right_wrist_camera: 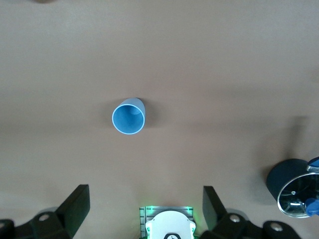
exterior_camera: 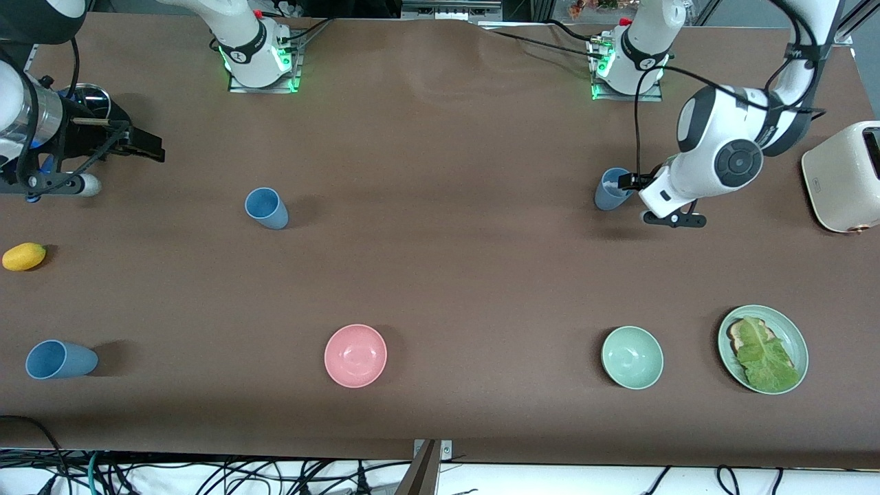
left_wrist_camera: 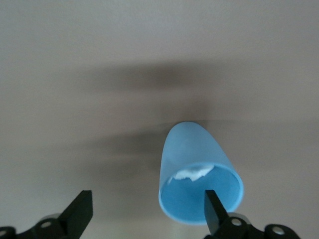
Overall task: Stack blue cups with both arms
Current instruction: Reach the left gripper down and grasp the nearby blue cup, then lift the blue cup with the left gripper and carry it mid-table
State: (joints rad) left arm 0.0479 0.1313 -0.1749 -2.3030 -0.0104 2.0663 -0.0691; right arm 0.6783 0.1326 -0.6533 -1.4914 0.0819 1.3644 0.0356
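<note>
Your table point(exterior_camera: 440, 289) has wide bare brown room in the middle. A toaster point(exterior_camera: 842, 175) is cut off at the left arm's end. Nearest the front camera sit a plate point(exterior_camera: 797, 337) of toast and lettuce, a pink bowl point(exterior_camera: 355, 355) and a green bowl point(exterior_camera: 632, 357).

Three blue cups: first cup point(exterior_camera: 267, 207) mid-table, second cup point(exterior_camera: 58, 359) on its side, third cup point(exterior_camera: 610, 188).

Left gripper point(left_wrist_camera: 147, 211): spread, one finger at the third cup's rim.

Right gripper point(right_wrist_camera: 144, 209): spread, raised, over the right arm's end.

A lemon point(exterior_camera: 24, 256) lies there.
</note>
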